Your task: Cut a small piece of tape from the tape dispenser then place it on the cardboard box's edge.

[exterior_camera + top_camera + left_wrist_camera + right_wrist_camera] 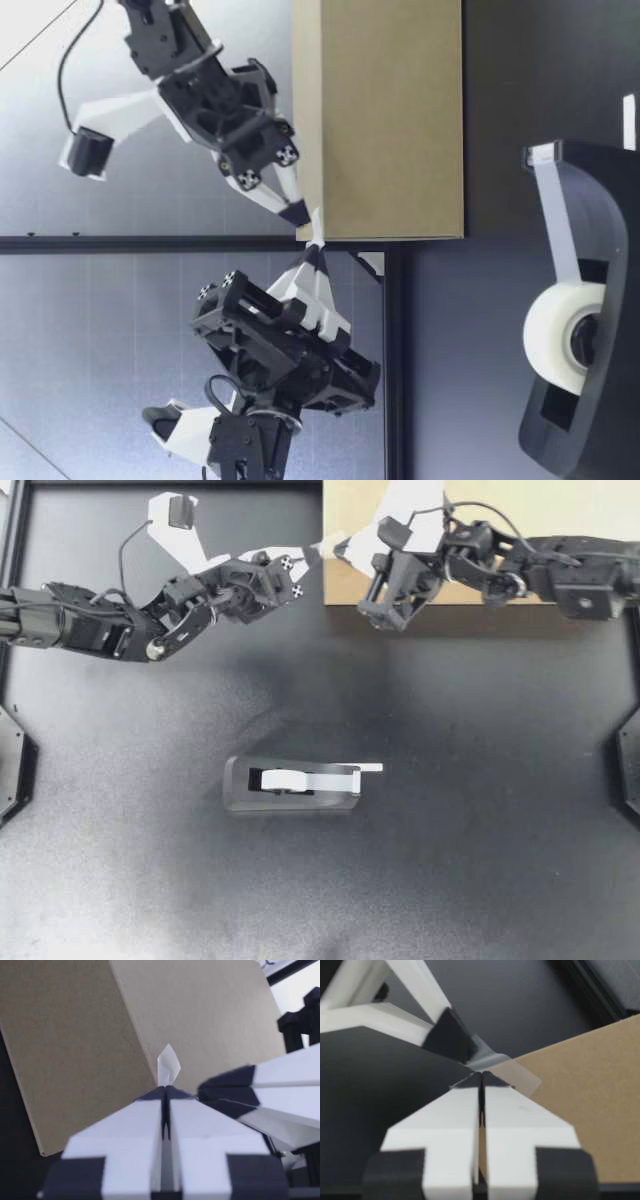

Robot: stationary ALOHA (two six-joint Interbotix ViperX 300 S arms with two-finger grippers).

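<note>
Closest to the table-level camera stands the dispenser (600,440), a smooth, rounded block of black plastic in the middle of the table (470,860), whose surface is matte black and faintly grainy. A glossy white roll (555,340) sits in its hollow, and a band of tape runs from it up over the nose, ending in a short free tab. Farther back, my left gripper (312,554) and my right gripper (342,546) meet tip to tip, raised off the table. Both have hard, white, wedge-shaped fingers with black tips. The left gripper's fingers are pressed tight on the strip (168,1062), a small, thin, pale piece of tape that stands out beyond the tips like a curled flag. Seen from the right wrist, it is frosted and see-through, and it overlaps the edge of the box (580,500) near its top. The right gripper's fingers are closed flat together right against the strip; they do not pinch it. Farthest, on the far side of the table, the box is plain brown cardboard with flat, fibrous faces and straight, crisp edges.
</note>
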